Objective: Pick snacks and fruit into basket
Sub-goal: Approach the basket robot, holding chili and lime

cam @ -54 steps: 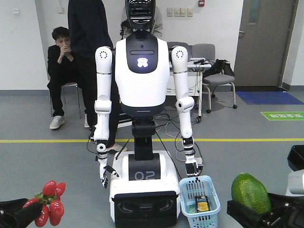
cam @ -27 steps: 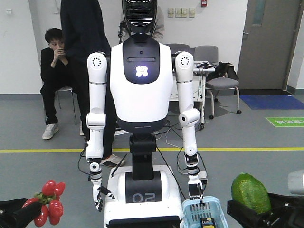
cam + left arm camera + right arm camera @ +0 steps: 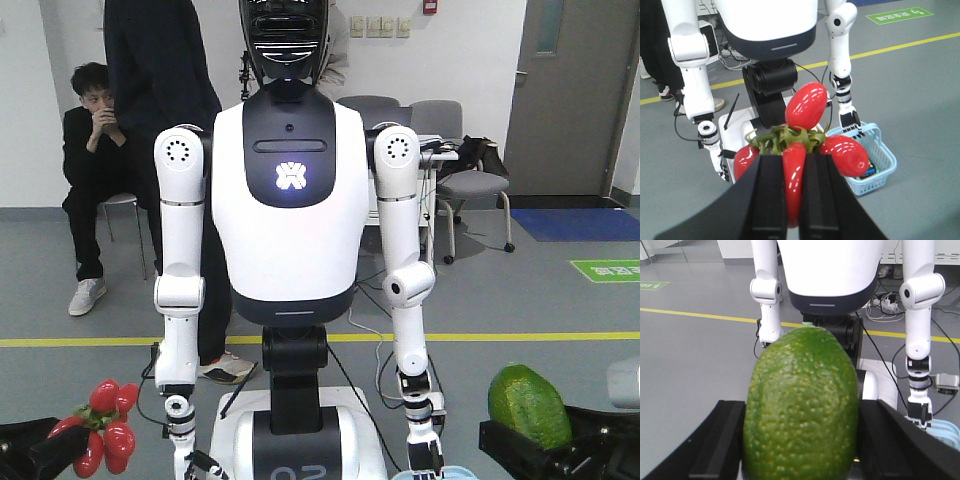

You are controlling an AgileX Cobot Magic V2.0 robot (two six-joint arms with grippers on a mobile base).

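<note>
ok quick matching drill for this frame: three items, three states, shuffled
Items:
1. red fruit cluster
2. green fruit
3. basket

States:
A. held out by the white robot facing the camera
B. clamped in the right gripper
C. clamped in the left gripper

Pairs: 1-C, 2-B, 3-A
</note>
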